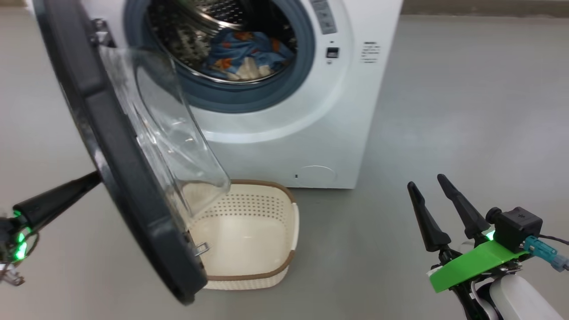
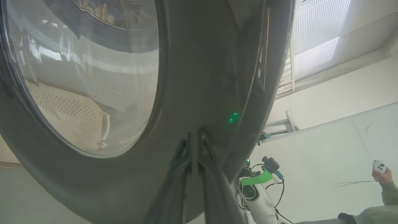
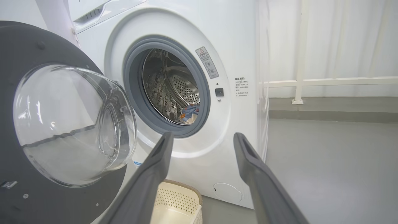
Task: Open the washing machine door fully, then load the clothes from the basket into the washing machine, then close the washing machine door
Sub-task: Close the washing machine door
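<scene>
Blue clothes (image 1: 242, 53) inside washing machine (image 1: 289, 151).

Smooth grey floor (image 1: 466, 111) spreads to the right. At the far wall, white curtains (image 3: 342, 37) hang behind 1 white rail (image 3: 329, 82), above a grey skirting band (image 3: 332, 109). Bright ribbed ceiling panels (image 2: 314, 53) glow overhead.

Washing machine (image 1: 311, 133): finished in white
Door (image 1: 124, 178): rimmed in black, clear glass
Clothes (image 1: 249, 51): blue, printed with orange
Basket (image 1: 266, 200): cream, perforated, brown-rimmed
</scene>
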